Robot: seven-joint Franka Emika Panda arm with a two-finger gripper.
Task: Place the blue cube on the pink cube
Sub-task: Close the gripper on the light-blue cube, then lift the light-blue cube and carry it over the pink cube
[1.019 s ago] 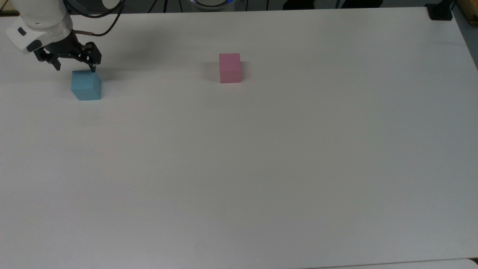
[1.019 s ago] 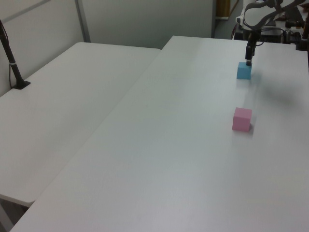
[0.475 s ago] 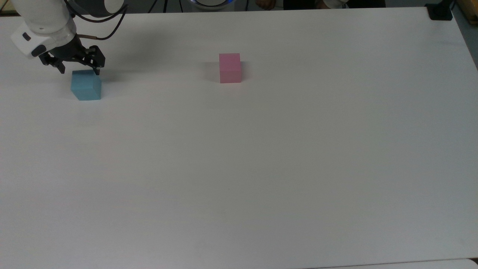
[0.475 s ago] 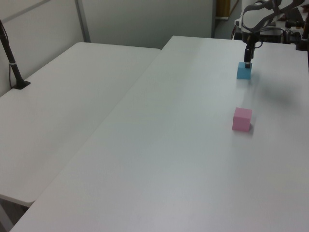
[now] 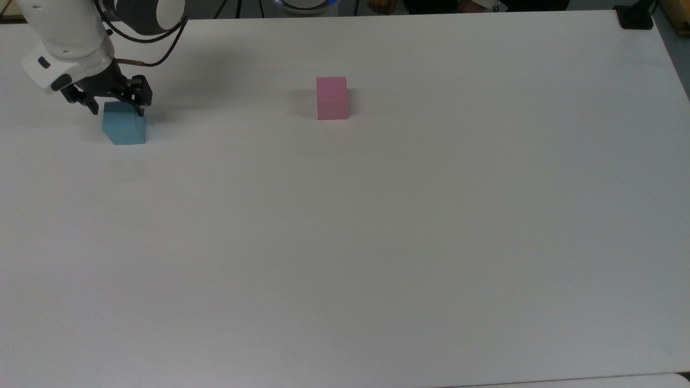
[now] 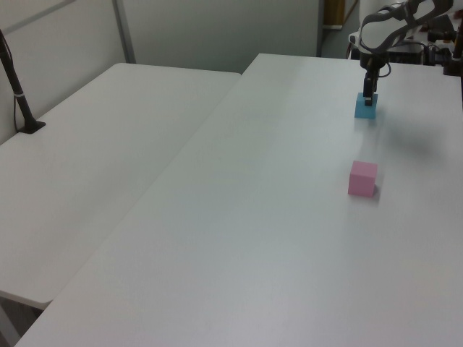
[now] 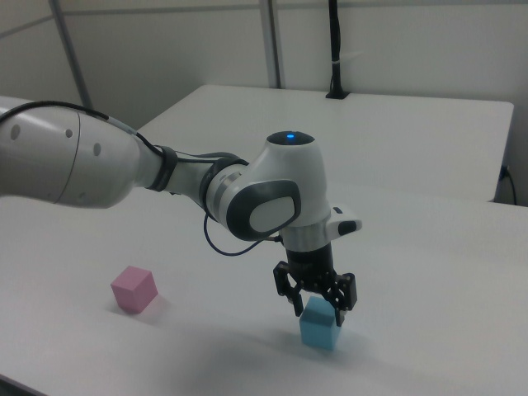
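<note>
The tool (image 7: pixel 317 312) hangs straight over the blue cube (image 5: pixel 125 130), its fingers spread apart and straddling the cube's top edges, one on each side, gripping nothing yet. The blue cube sits flat on the white worktop (image 5: pixel 377 226), and in the top view it lies well to the left of the pink cube (image 5: pixel 332 98), which stands alone and untouched.

In the right view the fingertips (image 7: pixel 339 316) look close to the cube's upper corners. The cube appears turned slightly relative to the fingers, so an uneven close could twist it or push it sideways. A shallow grip near the top could let it slip during the carry, and a tilted cube would land badly on the pink cube.
</note>
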